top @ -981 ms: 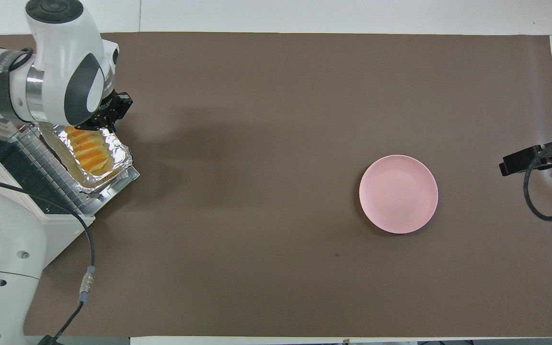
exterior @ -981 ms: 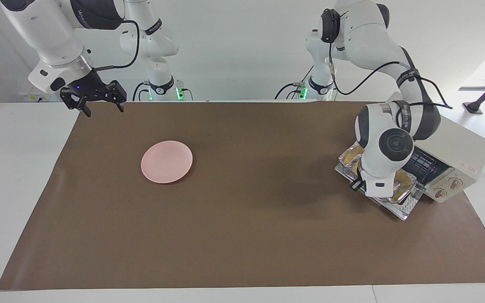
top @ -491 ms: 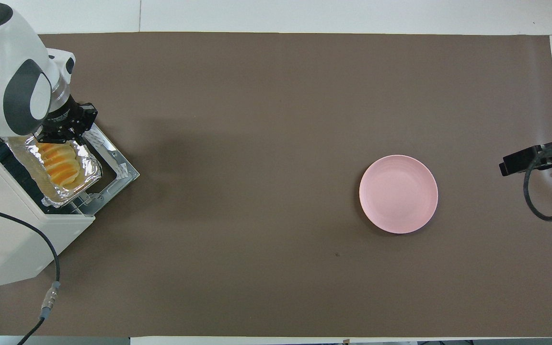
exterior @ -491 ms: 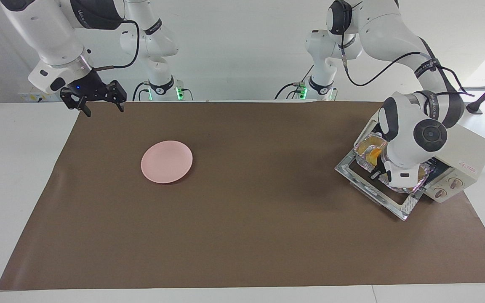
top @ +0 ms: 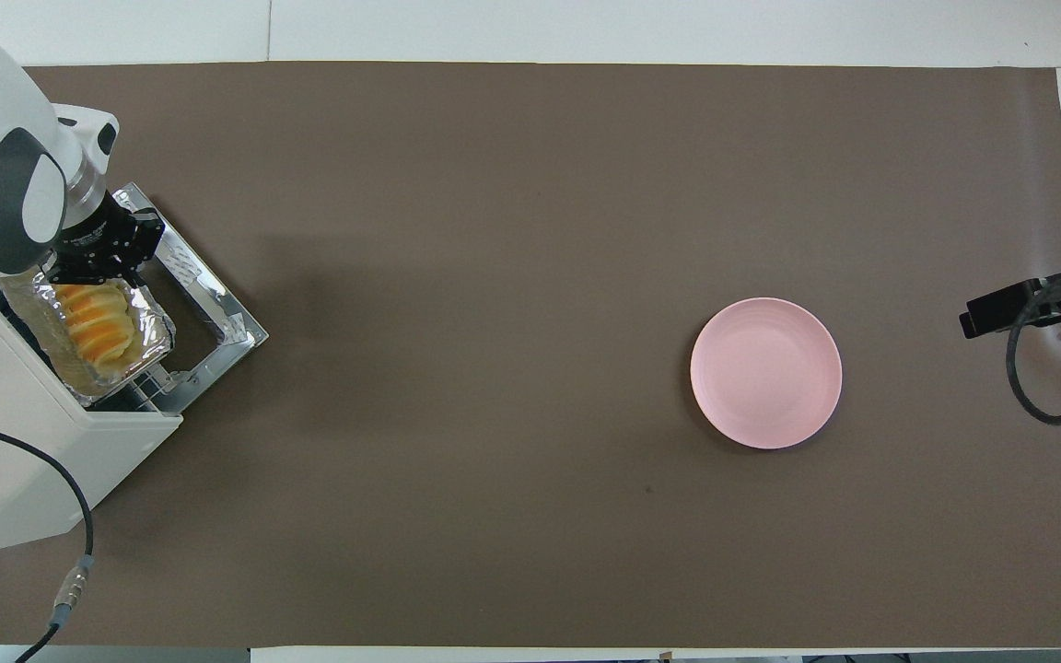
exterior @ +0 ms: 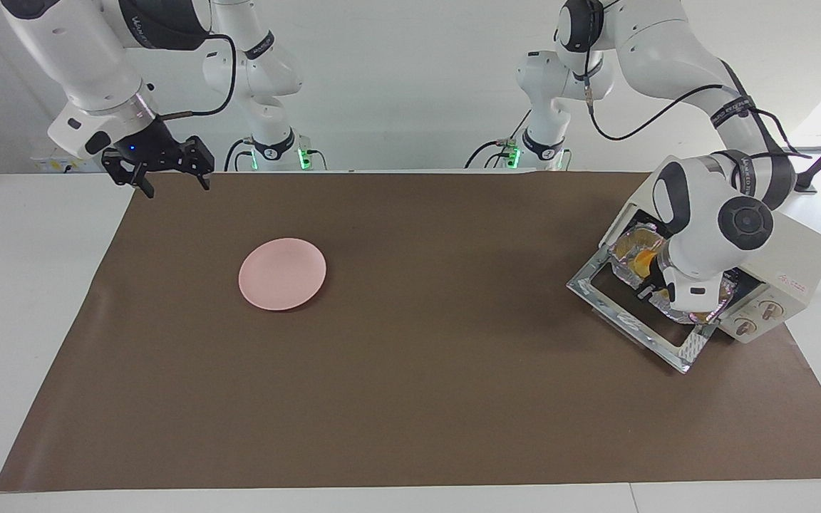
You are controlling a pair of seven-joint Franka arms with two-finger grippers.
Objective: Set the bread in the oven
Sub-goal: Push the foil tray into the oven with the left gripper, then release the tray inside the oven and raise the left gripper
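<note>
Overhead view: left gripper [top: 96, 269] is clamping the foil tray [top: 155, 324] rim, w/ bread [top: 96, 324] riding half inside the oven [top: 52, 460].
Risk: thin foil is likely buckling or snagging the rack, tipping bread onto the open door [exterior: 631, 324]. Right gripper [exterior: 172, 177] is waiting w/ fingers apart over the table [exterior: 410, 399] edge.

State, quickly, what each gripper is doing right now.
Left gripper: shut on the foil tray at the oven.
Right gripper: open, holding nothing.

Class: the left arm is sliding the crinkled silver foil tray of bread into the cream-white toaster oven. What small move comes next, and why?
Probably one more short push inward. The left gripper, shut, is at the crinkled silver foil tray's edge, and the tray with the golden ridged bread sits only partly inside the cream-white toaster oven, its outer end over the lowered glass door.
</note>
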